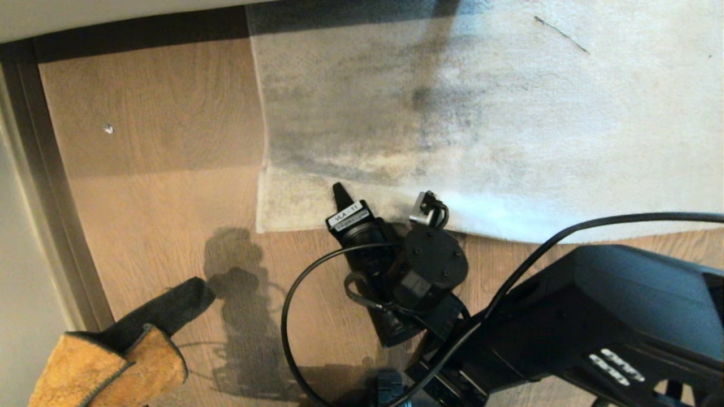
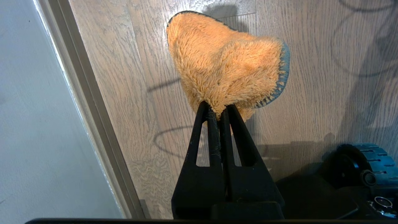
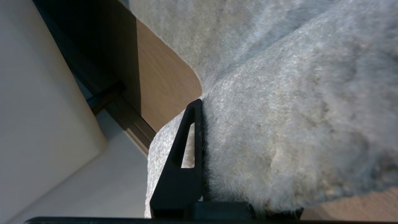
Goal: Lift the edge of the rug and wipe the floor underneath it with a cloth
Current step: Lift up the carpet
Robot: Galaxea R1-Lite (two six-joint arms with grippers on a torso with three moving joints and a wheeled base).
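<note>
While our right pincer (image 3: 202, 149) clamps the rug edge (image 3: 279, 149), our left pincer (image 2: 220, 113), gripping the cloth (image 2: 224, 68), waits leftward above bare floor (image 1: 158, 186).

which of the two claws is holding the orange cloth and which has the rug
The left claw pinches the orange cloth above the floor. The right claw is clamped on the grey rug edge instead.
</note>
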